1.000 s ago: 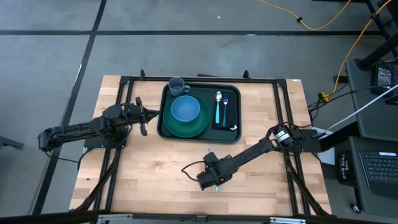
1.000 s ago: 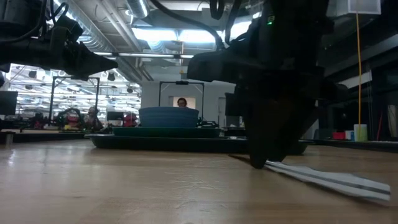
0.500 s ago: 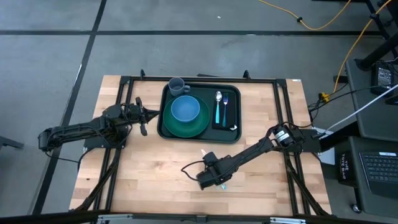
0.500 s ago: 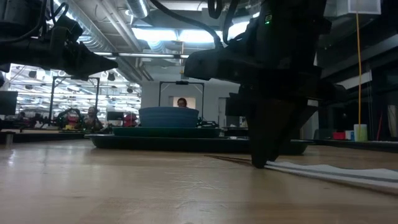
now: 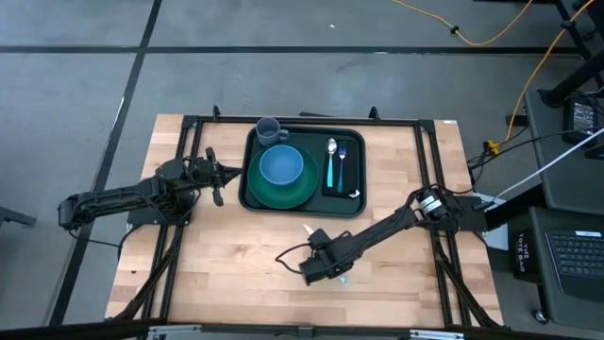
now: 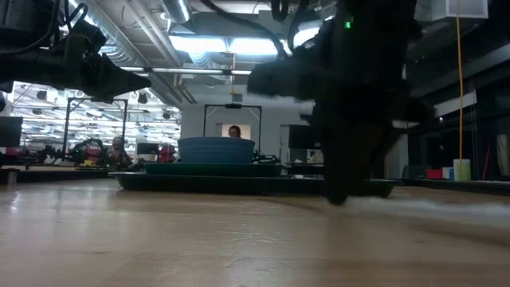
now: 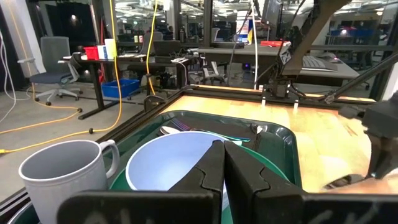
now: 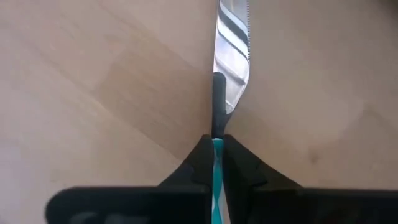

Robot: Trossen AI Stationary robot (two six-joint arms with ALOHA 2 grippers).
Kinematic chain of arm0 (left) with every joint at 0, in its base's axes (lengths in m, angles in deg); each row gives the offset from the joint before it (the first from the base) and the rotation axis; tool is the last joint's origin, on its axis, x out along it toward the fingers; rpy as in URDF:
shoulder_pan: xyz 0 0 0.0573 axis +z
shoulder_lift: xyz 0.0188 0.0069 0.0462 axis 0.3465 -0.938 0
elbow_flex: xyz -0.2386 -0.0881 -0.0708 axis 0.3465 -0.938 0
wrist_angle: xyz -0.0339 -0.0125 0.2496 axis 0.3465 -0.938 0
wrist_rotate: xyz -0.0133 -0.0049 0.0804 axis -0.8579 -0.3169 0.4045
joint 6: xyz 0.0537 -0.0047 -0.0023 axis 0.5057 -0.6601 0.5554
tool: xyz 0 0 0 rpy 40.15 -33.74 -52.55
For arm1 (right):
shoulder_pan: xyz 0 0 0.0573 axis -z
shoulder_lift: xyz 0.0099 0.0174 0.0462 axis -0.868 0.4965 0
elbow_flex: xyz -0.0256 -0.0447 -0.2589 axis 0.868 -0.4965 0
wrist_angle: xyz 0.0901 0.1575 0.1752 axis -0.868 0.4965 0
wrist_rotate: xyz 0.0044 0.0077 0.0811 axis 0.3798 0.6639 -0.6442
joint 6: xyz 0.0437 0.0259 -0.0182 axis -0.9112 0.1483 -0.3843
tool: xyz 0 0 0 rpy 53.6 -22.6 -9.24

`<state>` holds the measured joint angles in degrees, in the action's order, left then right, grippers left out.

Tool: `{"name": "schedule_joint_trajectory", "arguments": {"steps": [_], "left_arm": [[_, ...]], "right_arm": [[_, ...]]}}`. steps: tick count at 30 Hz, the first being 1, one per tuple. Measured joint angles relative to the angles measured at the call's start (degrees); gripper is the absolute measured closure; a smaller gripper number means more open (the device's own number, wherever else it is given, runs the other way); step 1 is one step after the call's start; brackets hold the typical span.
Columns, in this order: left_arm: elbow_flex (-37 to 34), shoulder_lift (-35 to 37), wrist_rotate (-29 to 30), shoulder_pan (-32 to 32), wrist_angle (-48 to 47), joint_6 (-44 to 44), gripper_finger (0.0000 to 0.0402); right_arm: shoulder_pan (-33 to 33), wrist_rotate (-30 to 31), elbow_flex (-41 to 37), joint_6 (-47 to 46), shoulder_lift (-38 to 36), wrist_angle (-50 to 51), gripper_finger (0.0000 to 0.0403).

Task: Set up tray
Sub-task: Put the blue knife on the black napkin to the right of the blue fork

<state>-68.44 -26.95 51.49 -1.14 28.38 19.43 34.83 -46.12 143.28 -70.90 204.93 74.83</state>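
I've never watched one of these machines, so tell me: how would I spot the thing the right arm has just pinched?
Start at the dark green tray and look toward the table's near edge, where the right gripper sits low over bare wood. Shut in its fingers is a knife: teal handle, serrated silver blade. It is the only cutlery off the tray; the spoon and fork lie on it.

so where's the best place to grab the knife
By its teal handle, coming from straight above. The knife lay flat on the table in front of the tray, so only its thin edges offered grip. The right tool is shut on the handle that way.
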Motion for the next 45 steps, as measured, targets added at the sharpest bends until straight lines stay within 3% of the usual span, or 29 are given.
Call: {"name": "schedule_joint_trajectory", "arguments": {"steps": [13,21,34,40,45], "left_arm": [[0.0,0.0,0.0,0.0,0.0,0.0,0.0398],[0.0,0.0,0.0,0.0,0.0,0.0,0.0398],[0.0,0.0,0.0,0.0,0.0,0.0,0.0398],[0.0,0.0,0.0,0.0,0.0,0.0,0.0398],[0.0,0.0,0.0,0.0,0.0,0.0,0.0398]], "right_arm": [[0.1,1.8,0.3,19.0,-10.3,2.8,0.0385],[-0.8,9.2,-0.8,25.4,-12.3,1.8,0.0385],[-2.3,18.4,-19.3,29.1,-18.1,-18.0,0.0384],[-2.6,25.4,-32.1,33.4,-25.6,-29.9,0.0385],[-2.2,26.1,-43.7,37.0,-33.4,-39.3,0.0386]]}}
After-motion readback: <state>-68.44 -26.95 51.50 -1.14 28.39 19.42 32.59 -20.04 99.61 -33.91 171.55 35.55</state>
